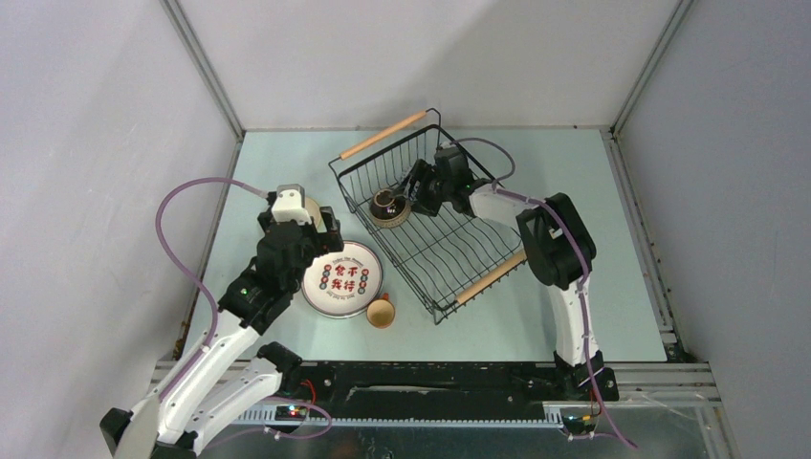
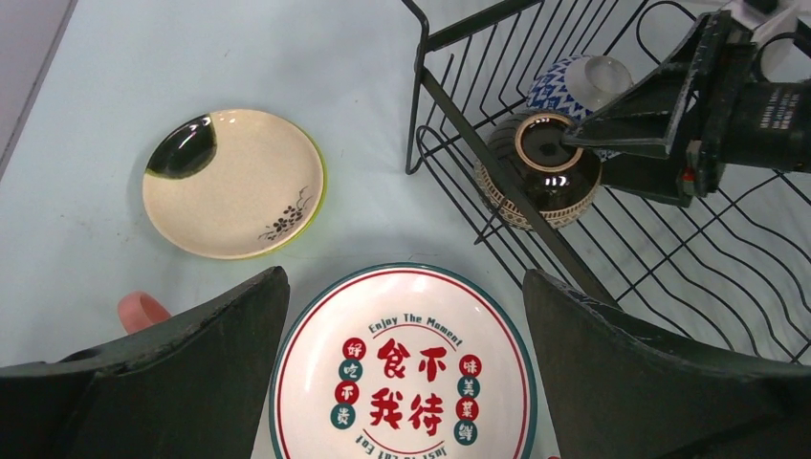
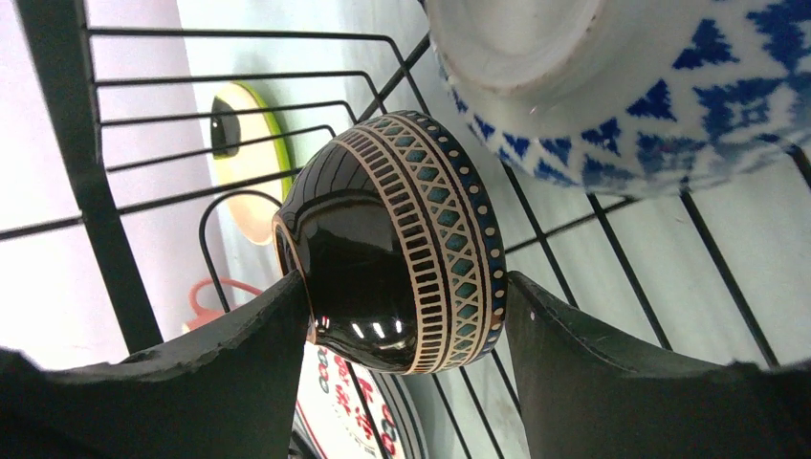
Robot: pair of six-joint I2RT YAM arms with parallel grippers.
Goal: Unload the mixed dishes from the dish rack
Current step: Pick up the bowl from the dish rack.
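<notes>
The black wire dish rack (image 1: 449, 251) stands mid-table, also seen in the left wrist view (image 2: 417, 86). My right gripper (image 1: 415, 191) reaches into it and is shut on a dark patterned bowl (image 3: 402, 239), a finger on each side (image 3: 409, 287). The bowl is held tilted over the rack wires (image 2: 545, 172). A blue-and-white bowl (image 3: 669, 96) sits upside down just behind it. My left gripper (image 2: 404, 287) is open and empty above the white plate with red characters (image 2: 402, 368) on the table left of the rack (image 1: 342, 279).
A cream saucer (image 2: 234, 182) lies on the table beyond the plate. A pink mug handle (image 2: 142, 308) shows by my left finger. An orange cup (image 1: 381, 311) sits by the plate's near edge. Grey walls close in the table.
</notes>
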